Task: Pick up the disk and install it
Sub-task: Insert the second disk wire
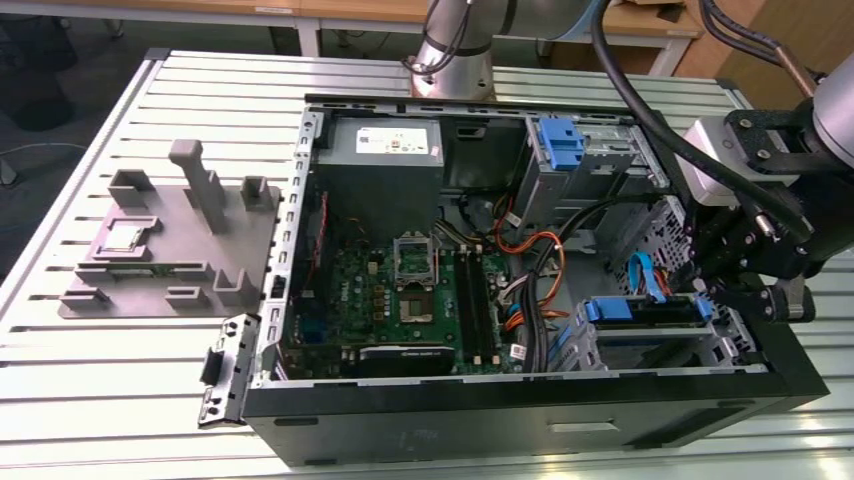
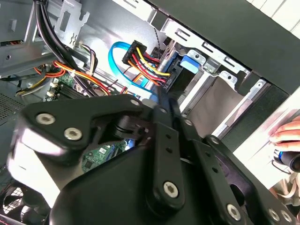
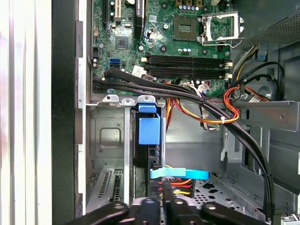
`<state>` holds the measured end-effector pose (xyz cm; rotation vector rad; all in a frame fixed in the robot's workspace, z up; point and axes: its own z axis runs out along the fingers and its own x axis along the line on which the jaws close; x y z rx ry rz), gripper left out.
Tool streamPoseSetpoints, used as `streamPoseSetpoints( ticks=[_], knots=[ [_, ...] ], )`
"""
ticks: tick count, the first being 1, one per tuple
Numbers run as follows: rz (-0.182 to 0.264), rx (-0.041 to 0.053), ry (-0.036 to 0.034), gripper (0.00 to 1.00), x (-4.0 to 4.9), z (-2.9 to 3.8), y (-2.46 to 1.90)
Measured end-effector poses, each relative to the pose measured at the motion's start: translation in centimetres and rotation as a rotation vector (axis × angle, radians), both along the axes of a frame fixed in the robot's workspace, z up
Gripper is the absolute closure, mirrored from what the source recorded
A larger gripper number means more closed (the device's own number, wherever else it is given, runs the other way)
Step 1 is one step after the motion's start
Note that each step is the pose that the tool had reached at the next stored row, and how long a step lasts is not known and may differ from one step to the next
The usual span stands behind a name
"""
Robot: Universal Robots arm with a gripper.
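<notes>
No print here can be made out. The white sticker (image 1: 383, 146) on the grey power supply box (image 1: 380, 170) carries dark lines too small to tell. The motherboard (image 3: 159, 33) in the first wrist view bears tiny white markings, likewise unreadable.
</notes>
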<state>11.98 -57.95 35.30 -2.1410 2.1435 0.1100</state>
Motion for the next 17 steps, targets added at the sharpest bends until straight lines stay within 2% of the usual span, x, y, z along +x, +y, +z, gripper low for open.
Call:
streamPoseSetpoints(
  ticks=[1,2,3,6,9,13,14,16,17],
  knots=[
    [0.0,-0.0001,0.0,0.84,0.0,0.0,0.0],
    [0.0,0.0,0.0,0.84,0.0,0.0,0.0],
    [0.0,-0.0001,0.0,0.9,0.0,0.0,0.0],
    [0.0,0.0,0.0,0.9,0.0,0.0,0.0],
    [0.0,-0.0122,0.0,0.9,0.01,0.0,0.09],
    [0.0,-0.017,0.0001,0.9,0.0,0.0,0.08],
    [0.0,-0.017,0.0039,0.9,0.0,-0.01,0.08],
    [0.0,-0.0171,0.0264,0.9,0.01,-0.04,0.09],
    [0.0,-0.0173,0.0349,0.9,0.01,-0.04,0.09]
  ],
)
